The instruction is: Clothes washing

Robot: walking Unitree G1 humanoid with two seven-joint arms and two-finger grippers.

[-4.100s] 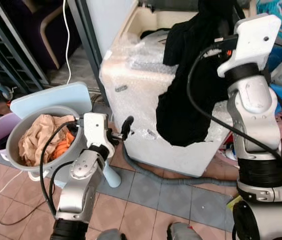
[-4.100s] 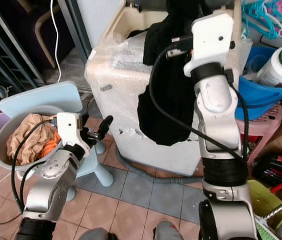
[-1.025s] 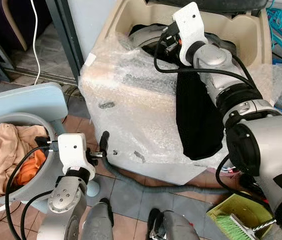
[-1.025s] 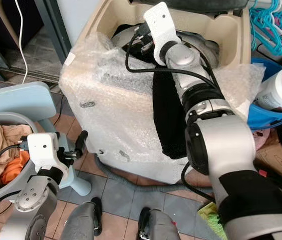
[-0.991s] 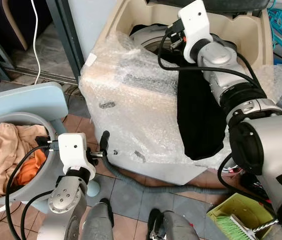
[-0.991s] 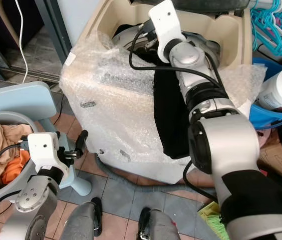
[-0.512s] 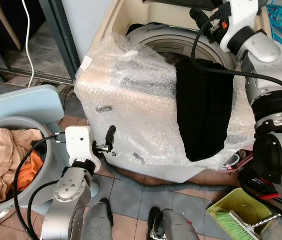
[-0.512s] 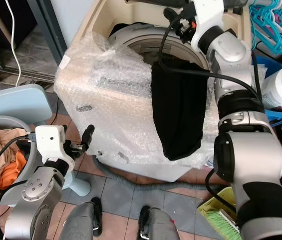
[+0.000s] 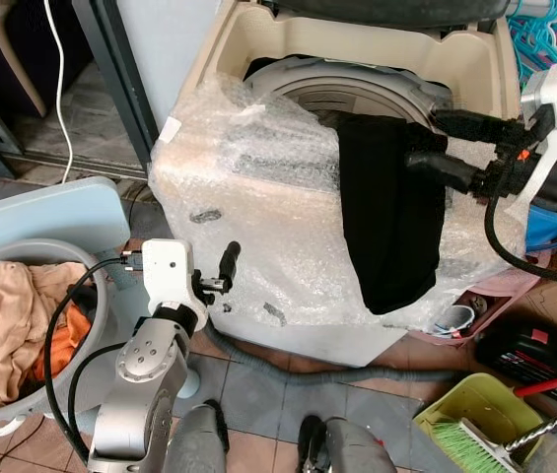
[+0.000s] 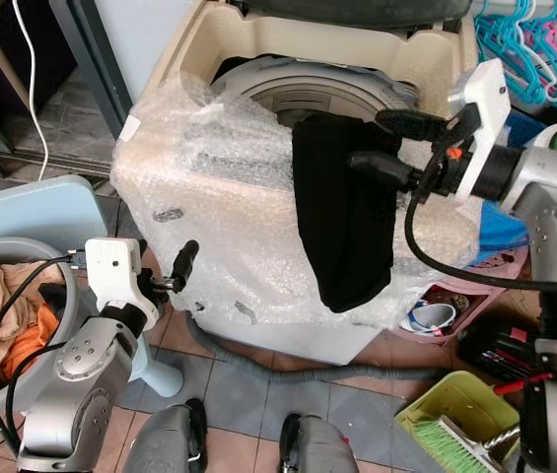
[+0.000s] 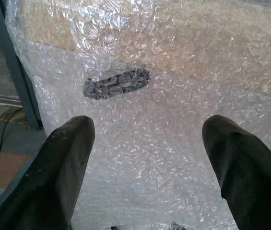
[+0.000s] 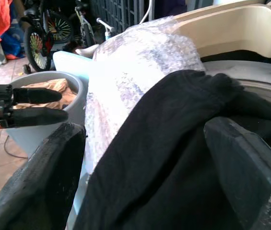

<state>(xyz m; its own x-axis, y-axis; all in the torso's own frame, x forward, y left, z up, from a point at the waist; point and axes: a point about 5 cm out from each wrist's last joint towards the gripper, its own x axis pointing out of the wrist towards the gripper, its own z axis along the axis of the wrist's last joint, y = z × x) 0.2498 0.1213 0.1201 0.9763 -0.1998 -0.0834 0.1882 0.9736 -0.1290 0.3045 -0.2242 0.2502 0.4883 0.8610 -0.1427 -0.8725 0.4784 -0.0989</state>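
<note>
Over the near rim of the washer (image 9: 258, 227) hangs a black garment (image 9: 391, 212), its top edge just inside the drum opening and most of its length draped down the front wall, which is wrapped in bubble wrap (image 10: 219, 187). The right gripper (image 9: 434, 144) reaches in from the right at the garment's upper edge, fingers spread, one finger above the other; they lie at or just over the cloth without pinching it, and in the right wrist view the garment (image 12: 173, 158) spreads between and beyond the two fingers (image 12: 44, 177). Far of the garment, a dark gap shows at the left rim, between the drum's ring and the washer's casing.

Left and nearer, the left gripper (image 9: 227, 268) is held low in front of the washer's front wall, apart from it. Its fingers (image 11: 68, 153) are spread wide and hold nothing, pointing at the wrapped wall and a dark mark under the wrap.

Farther left, a grey basin (image 9: 89, 325) sits on a pale blue stool (image 9: 32, 212) and holds tan and orange clothes (image 9: 2, 320). A grey hose (image 9: 357, 374) runs along the tiled floor under the washer. On the right stand a blue tub (image 9: 554, 227), a pink basket (image 9: 475, 305), a yellow-green dustpan (image 9: 455, 409) with a brush, and coloured hangers (image 10: 524, 39) far right.
</note>
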